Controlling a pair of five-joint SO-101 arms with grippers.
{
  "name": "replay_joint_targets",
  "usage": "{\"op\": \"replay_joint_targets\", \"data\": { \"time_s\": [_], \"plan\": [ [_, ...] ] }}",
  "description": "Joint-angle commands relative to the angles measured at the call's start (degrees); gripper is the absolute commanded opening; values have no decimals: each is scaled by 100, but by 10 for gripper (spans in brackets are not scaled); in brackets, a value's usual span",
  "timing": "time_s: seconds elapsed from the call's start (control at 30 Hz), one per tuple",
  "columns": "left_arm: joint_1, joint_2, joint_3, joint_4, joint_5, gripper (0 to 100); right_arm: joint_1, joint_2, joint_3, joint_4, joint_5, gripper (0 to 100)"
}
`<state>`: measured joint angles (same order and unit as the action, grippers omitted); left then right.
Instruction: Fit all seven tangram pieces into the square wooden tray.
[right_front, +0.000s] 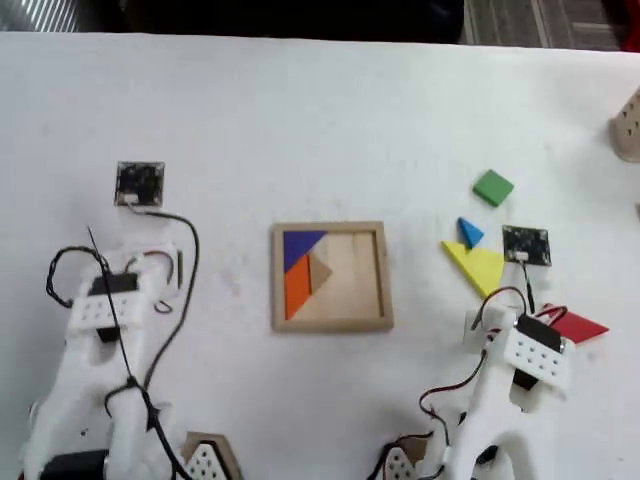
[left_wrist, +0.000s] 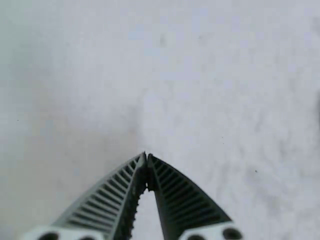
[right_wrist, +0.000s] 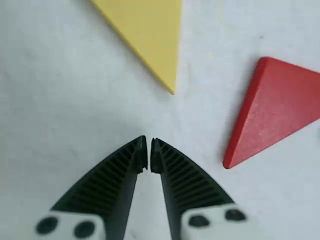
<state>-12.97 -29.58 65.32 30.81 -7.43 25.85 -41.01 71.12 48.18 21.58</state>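
Note:
The square wooden tray lies mid-table and holds a blue triangle, an orange piece and a small plain-wood triangle. To its right lie a yellow triangle, a small blue triangle, a green square and a red triangle. My right gripper is shut and empty, just short of the yellow triangle, with the red triangle beside it. Over bare table, my left gripper is shut on nothing.
Two small black boards with wires sit on the arms above the white table, one at the left and one near the yellow triangle. A wooden object sits at the right edge. Cables trail around both arms.

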Motion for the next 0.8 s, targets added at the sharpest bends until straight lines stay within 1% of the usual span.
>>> {"op": "replay_joint_targets", "data": {
  "time_s": [0.0,0.2,0.4,0.57,0.77],
  "plan": [
    [163,-505,70,-167,-79,24,110,4,-141,-75,79,18],
    [171,-505,70,-167,-79,24,84,4,-9,-356,79,18],
    [145,-505,79,-167,-79,24,84,4,9,-382,79,18],
    [48,-505,185,-325,-79,24,84,13,18,-374,387,18],
    [48,-505,193,-396,-70,24,84,13,62,-382,422,18]
  ]
}}
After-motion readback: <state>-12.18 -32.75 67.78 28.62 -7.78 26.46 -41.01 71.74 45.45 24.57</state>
